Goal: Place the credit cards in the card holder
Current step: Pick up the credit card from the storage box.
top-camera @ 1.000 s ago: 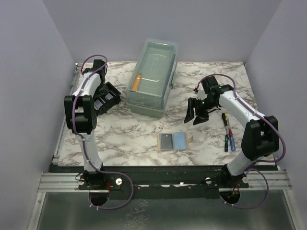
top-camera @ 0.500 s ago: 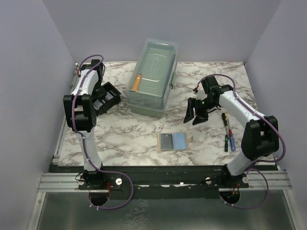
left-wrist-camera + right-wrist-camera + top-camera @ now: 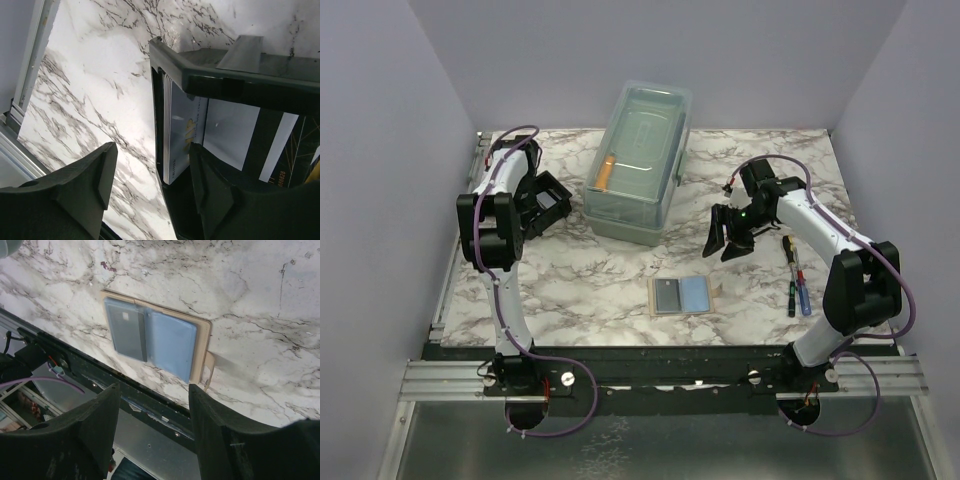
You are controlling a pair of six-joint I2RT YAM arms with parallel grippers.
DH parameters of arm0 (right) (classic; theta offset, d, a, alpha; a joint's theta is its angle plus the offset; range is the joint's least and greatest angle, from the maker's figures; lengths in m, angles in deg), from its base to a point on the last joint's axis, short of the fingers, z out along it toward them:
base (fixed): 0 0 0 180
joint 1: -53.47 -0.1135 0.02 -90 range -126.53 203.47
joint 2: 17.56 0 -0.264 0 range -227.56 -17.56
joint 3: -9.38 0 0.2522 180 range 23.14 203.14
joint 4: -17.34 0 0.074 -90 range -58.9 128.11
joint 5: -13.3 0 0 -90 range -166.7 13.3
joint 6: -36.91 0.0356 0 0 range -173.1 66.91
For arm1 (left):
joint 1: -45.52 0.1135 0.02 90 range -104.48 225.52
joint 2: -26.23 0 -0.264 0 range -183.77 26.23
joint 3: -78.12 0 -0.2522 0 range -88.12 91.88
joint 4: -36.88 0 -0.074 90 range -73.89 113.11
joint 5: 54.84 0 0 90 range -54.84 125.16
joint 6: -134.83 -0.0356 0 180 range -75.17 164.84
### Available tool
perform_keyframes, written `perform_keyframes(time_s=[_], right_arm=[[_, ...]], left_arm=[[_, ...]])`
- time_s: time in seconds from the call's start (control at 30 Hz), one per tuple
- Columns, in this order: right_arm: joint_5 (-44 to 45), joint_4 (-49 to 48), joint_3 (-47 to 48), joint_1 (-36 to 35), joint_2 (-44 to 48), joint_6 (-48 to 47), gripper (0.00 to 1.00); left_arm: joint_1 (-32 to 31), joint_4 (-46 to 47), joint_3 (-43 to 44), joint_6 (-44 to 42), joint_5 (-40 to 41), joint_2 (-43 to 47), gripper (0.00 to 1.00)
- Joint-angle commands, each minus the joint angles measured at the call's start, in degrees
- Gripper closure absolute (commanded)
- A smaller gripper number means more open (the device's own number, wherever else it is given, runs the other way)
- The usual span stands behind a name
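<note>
STEP: pick-up not yet begun | CARDS: credit cards sit in black box; tan card holder lies open, table's 6 o'clock | RIGHT: right gripper (image 3: 728, 232) hovers at holder's 2 o'clock, fingers parted, empty | LEFT: left gripper (image 3: 150, 170) parted astride black box (image 3: 210, 75) wall, 10 o'clock, apparently clamping nothing | NEXT: likely descend, pinch one card's edge.

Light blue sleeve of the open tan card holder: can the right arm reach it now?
Probably yes. The right gripper hangs open near the light blue sleeve, which lies uncovered in the open tan card holder; nothing stands between them.
</note>
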Motion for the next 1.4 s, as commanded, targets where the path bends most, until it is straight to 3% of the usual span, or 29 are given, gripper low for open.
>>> perform_keyframes(time_s=[0.0, 0.6, 1.37], right_arm=[[-1.5, 0.3, -0.6, 0.4, 1.2, -0.4, 0.4], [-1.6, 0.1, -1.0, 0.3, 1.3, -0.4, 0.41], [-1.8, 0.0, -0.9, 0.3, 0.7, -0.6, 0.42]], left_arm=[[0.9, -1.5, -1.4, -1.4, 2.2, 2.6, 0.37], [1.3, -0.9, -2.1, -2.3, 1.5, 5.4, 0.54], [1.3, -0.2, 1.9, -3.1, 2.6, 6.5, 0.92]])
